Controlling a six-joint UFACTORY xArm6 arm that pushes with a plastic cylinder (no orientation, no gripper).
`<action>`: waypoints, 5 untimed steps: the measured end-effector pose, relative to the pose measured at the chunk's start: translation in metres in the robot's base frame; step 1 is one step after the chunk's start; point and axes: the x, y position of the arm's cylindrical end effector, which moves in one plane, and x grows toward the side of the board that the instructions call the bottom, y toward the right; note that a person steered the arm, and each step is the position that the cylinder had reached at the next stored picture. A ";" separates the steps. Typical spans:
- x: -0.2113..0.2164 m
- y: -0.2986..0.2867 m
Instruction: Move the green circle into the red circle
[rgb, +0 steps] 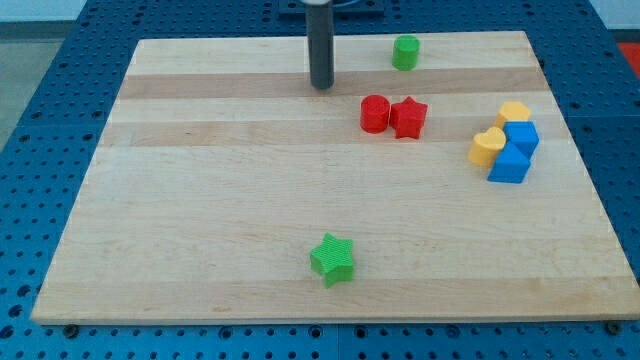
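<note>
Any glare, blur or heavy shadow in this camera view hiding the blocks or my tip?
Camera view: even light, no glare on the wooden board; sharp focus; only soft small shadows. Green circle block, red circle block and my tip read clearly, the tip left of both.

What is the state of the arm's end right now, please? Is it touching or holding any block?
My tip: a bare rod, holding nothing, touching no block; left of the green circle, up-left of the red circle.

Blocks: two green (405, 52), two red (375, 113), two yellow (488, 146), two blue (510, 164).
</note>
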 end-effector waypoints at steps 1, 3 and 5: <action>-0.036 0.027; -0.076 0.097; -0.071 0.140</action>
